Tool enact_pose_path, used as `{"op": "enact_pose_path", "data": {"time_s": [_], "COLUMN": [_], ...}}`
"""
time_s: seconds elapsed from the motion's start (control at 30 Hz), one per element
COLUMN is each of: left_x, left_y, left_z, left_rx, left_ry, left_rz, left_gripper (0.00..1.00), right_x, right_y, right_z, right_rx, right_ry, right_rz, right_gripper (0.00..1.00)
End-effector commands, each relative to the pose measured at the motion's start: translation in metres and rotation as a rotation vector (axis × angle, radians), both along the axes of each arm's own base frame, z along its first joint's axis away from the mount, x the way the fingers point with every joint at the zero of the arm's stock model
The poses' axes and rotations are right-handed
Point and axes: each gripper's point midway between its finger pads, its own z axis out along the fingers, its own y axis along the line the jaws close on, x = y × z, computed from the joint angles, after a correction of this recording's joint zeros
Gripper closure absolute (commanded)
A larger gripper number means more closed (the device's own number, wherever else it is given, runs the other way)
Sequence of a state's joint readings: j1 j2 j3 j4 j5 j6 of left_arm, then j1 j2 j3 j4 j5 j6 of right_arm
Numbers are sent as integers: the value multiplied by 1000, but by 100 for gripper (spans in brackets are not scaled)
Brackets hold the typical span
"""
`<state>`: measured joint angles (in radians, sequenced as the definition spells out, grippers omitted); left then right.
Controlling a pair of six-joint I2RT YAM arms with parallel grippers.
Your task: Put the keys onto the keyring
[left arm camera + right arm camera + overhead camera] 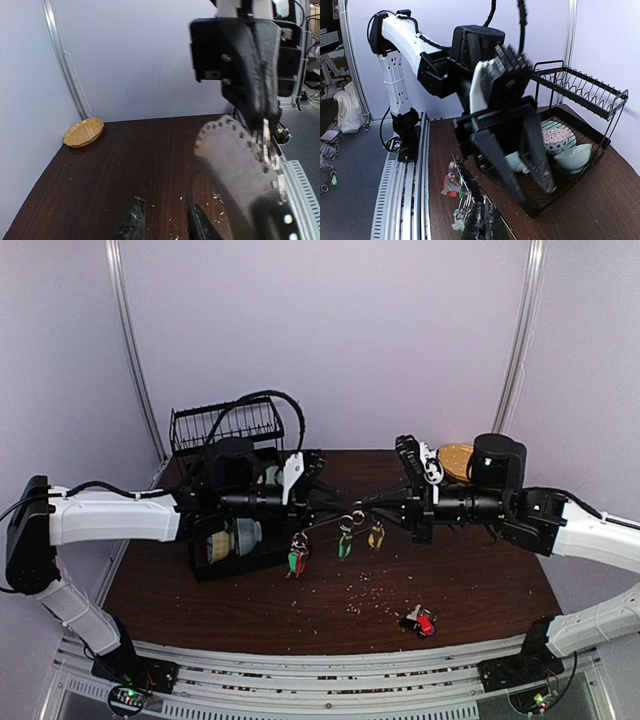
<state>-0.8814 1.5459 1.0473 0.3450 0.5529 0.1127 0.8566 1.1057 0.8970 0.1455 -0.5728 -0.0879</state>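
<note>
The keyring is hardly visible; three key bunches hang, one lies apart. Right tool clamps the ring, left tool gapes.

Top cam sits high behind both arm bases, looking down and forward over the table to the back wall. Left wrist cam rides low over the wood, left gripper poking in at the bottom edge, staring at the right arm, super close and blurry, upper right of frame. Right wrist cam faces the opposite way, right gripper at bottom centre, left arm close in mid-frame. Tan plate shows in top and left wrist views, dish rack in top and right wrist
</note>
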Motion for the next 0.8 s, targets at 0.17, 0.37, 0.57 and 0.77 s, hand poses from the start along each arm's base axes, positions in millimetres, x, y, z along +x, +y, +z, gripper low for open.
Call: {"op": "enact_pose_path", "data": {"time_s": [0.17, 0.37, 0.57, 0.77], "left_x": [-71, -57, -52, -52], "left_y": [4, 3, 4, -3], "left_z": [29, 46, 59, 58], "left_rx": [-195, -258, -340, -324], "left_ry": [-187, -163, -164, -170], "left_rz": [-205, -100, -49, -58], "left_gripper": [63, 61, 66, 67], "right_x": [11, 11, 9, 3], "right_y": [-5, -4, 2, 7], "right_z": [32, 34, 35, 32], "right_rx": [127, 155, 186, 182], "right_ry": [-59, -64, -43, -23], "right_rz": [-68, -65, -32, 17], "right_gripper": [100, 100, 100, 100]}}
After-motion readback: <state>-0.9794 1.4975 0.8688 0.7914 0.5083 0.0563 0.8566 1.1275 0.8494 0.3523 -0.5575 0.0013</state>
